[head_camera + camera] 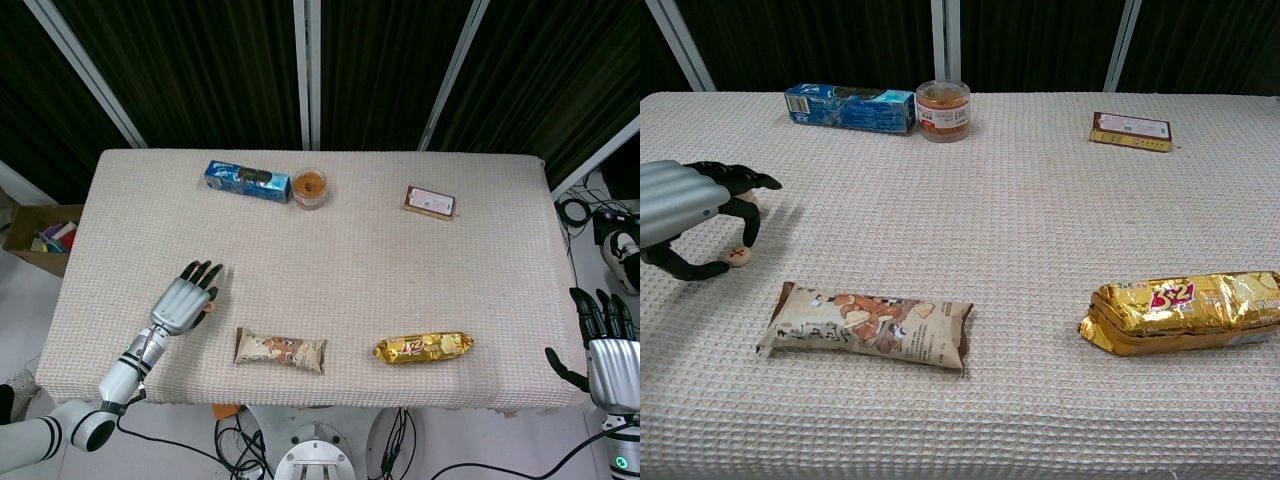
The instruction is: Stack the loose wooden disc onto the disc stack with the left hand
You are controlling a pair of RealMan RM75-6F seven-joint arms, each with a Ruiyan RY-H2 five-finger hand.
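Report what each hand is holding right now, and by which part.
The left hand has thumb and finger on either side of the loose wooden disc at its rim, the disc not visibly off the table. The right hand holds nothing.

Snack packs (867, 328), blue box (850, 108), jar (943, 110).

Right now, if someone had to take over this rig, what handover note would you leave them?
Left hand: low over the table's left side, fingers arched around the loose wooden disc, thumb and a fingertip on either side of it; a firm pinch cannot be confirmed.
Right hand: off the table's right edge, fingers spread, holding nothing.
Disc stack: just behind the left hand's fingers, mostly hidden by them.
Done: left hand is positioned at the loose disc.
Left: secure the pinch, lift the disc, carry it the short way to the stack, set it on top, release.
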